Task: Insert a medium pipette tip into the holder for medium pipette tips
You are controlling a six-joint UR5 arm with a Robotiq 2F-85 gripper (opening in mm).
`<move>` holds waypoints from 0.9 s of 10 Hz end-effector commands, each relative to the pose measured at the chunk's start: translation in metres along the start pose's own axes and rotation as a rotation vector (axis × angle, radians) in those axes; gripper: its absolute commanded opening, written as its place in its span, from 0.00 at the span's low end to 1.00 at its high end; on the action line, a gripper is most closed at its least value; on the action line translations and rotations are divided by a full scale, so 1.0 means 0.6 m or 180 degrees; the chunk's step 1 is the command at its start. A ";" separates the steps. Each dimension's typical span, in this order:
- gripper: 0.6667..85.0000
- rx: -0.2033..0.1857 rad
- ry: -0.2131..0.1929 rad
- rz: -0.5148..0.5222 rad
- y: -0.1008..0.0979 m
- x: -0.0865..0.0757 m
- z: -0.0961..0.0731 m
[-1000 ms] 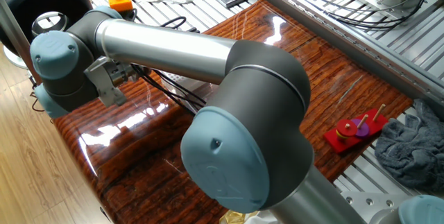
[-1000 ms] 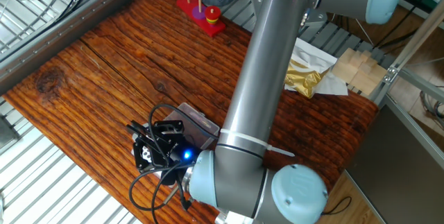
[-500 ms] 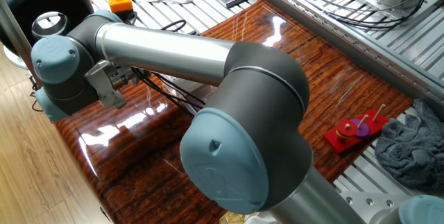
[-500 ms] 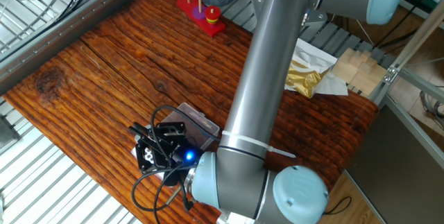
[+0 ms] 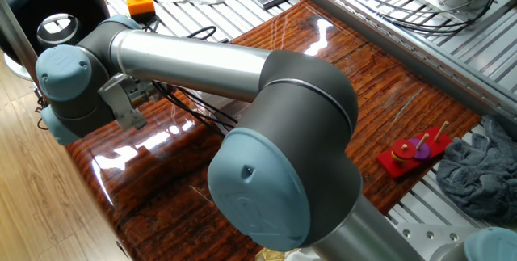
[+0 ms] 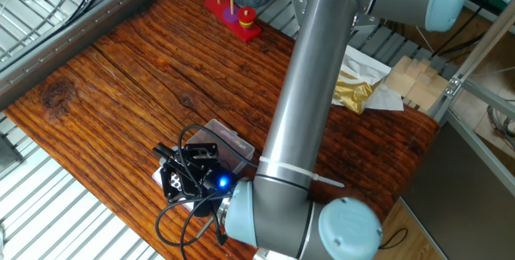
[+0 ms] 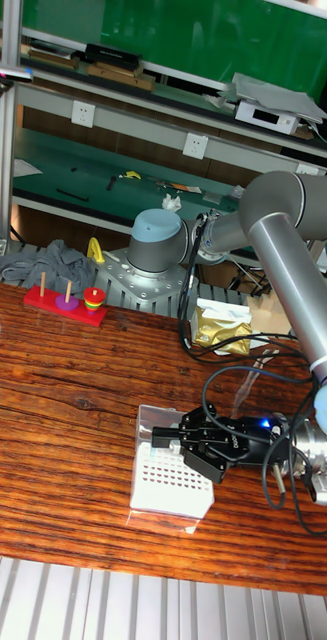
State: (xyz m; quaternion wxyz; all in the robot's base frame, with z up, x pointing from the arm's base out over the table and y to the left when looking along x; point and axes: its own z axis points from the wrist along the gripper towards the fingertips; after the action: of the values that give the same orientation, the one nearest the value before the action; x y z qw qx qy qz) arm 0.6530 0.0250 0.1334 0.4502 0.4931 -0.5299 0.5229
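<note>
A small move is seen, nothing more. In the other fixed view, the gripper [image 6: 183,175] with its blue light has been moved a little to the right and a little down across the bench [image 6: 121,75], and the wrist joint behind it has been carried the same way. The long grey arm tube [image 6: 302,91] has been shifted slightly to the right too. In one fixed view, the blue-capped wrist [image 5: 69,79] at the left has been lowered a bit, and the big elbow joint [image 5: 283,180] has been moved a little to the left.
</note>
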 end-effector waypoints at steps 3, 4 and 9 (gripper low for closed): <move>0.00 -0.0023 0.0046 -0.0033 0.005 0.001 -0.001; 0.00 -0.0022 0.0056 -0.0038 0.004 0.002 -0.001; 0.00 -0.0053 0.0049 -0.0037 0.007 0.001 -0.008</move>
State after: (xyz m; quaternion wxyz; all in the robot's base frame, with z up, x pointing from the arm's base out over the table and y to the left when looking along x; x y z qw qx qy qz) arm 0.6509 0.0289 0.1370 0.4604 0.4870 -0.5228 0.5268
